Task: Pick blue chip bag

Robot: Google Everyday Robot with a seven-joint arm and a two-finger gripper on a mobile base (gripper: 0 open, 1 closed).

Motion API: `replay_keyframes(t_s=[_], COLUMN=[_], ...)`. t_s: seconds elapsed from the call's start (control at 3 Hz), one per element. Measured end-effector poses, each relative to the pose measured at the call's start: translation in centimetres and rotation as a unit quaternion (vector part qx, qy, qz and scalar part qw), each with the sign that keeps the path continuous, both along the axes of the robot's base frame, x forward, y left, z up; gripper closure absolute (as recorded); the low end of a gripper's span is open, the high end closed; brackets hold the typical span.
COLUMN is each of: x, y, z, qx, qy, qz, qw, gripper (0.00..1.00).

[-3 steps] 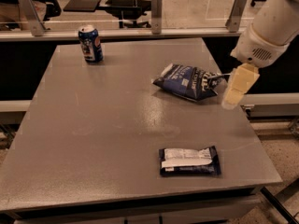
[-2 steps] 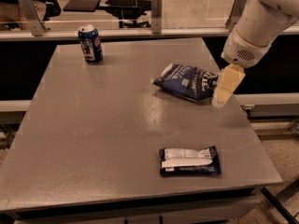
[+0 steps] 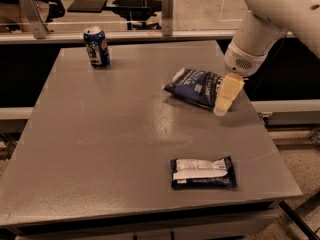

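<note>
compared with a moment ago, we see the gripper (image 3: pixel 223 104) further left: it now hangs in front of the right end of the blue chip bag (image 3: pixel 192 86), where earlier it sat clear of the bag to the right. the white arm (image 3: pixel 270 19) leans in from the upper right corner, a little more over the table (image 3: pixel 100 134) than before. the gripper is open, but we cannot tell whether it touches the bag. the bag itself has not moved; it lies on the right half of the table, toward the far side, puffy and crinkled, its white label patches facing up. the blue soda can (image 3: pixel 97 46) stands upright near the far left corner, well apart from the bag. a flat dark packet (image 3: pixel 202 173) with a white label lies near the front edge, also well apart. only the gripper's own body covers part of the bag.
</note>
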State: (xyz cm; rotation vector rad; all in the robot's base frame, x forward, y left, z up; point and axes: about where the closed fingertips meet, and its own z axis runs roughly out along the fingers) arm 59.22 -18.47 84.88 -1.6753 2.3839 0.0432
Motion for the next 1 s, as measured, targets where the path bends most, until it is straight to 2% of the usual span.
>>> replay_keyframes(t_s=[0.33, 1.0], x=[0.3, -0.1], y=[0.9, 2.5], z=[0.5, 2.6], qx=[0.011, 0.043], qy=[0.003, -0.001], qz=[-0.006, 0.000], qw=[0.9999, 0.9991], gripper=[0.20, 0.67])
